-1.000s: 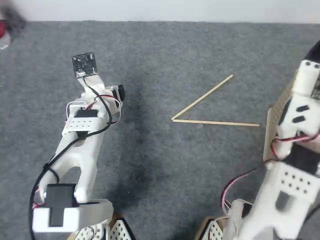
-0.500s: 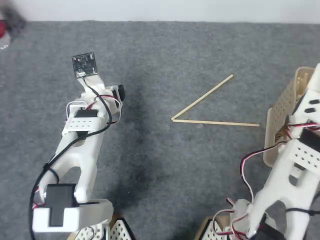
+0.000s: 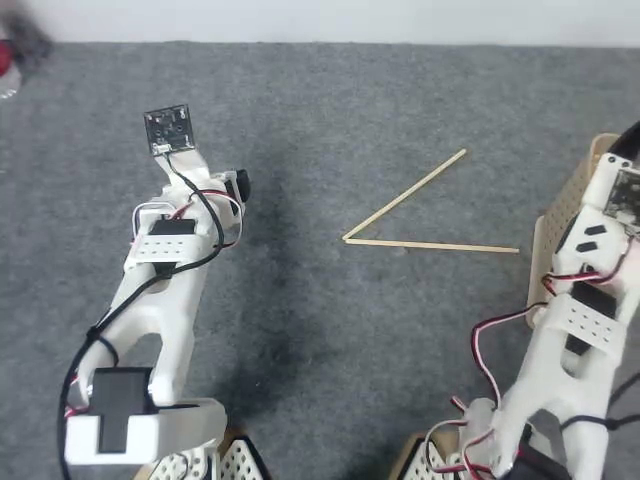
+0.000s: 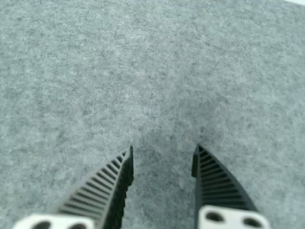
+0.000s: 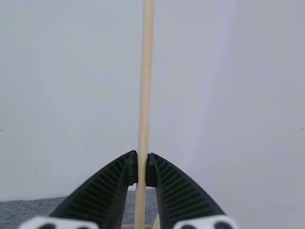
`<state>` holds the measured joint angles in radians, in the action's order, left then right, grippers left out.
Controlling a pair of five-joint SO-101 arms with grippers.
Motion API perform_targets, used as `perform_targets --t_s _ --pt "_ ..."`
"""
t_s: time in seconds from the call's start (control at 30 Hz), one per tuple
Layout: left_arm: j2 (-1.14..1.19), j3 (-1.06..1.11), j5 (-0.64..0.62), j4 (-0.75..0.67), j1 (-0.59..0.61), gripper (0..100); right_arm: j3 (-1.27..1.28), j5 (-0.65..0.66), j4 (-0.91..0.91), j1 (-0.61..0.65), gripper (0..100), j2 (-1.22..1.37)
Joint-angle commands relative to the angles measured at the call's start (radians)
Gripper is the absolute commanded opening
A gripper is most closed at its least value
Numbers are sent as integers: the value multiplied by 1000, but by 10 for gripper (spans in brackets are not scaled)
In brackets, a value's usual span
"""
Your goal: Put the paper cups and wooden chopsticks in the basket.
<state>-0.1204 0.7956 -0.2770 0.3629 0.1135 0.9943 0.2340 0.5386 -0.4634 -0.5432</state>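
Note:
Two wooden chopsticks lie on the grey carpet in a V: one [image 3: 405,195] slants toward the far right, the other [image 3: 432,245] runs level toward the basket. The tan perforated basket [image 3: 562,212] stands at the right edge, partly hidden by my right arm [image 3: 590,300]. My right gripper [image 5: 141,164] is shut on a third chopstick [image 5: 145,71], which points straight up against the white wall. My left gripper [image 4: 162,155] is open over bare carpet with nothing between its fingers. The left arm [image 3: 165,260] stands at the left, far from the chopsticks.
A red object [image 3: 5,58] sits at the far left corner. A white wall [image 3: 320,20] runs along the carpet's far edge. Arm bases [image 3: 200,460] stand at the near edge.
The right arm has shifted about over the basket, its wrist dropping. The left arm and the two lying chopsticks have not moved.

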Motion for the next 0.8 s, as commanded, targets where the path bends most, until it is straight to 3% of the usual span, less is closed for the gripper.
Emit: perform_targets --t_s 0.0,0.1,0.3,0.4,0.57,0.77 --pt "-8 -10 -5 -21 -2 198 -8 14 27 -22 128 -15" --pt "-8 -10 -5 -21 -2 198 -8 14 27 -25 193 -16" --pt "-8 -10 -5 -21 -2 198 -14 6 -79 -15 167 -160" --pt "-8 -12 -5 -21 -2 198 -92 6 -390 82 166 -318" --pt "-8 -12 -5 -21 -2 198 -391 11 -1001 361 166 -389" --pt "-8 -10 -5 -21 -2 198 -646 -37 -1316 641 166 -140"
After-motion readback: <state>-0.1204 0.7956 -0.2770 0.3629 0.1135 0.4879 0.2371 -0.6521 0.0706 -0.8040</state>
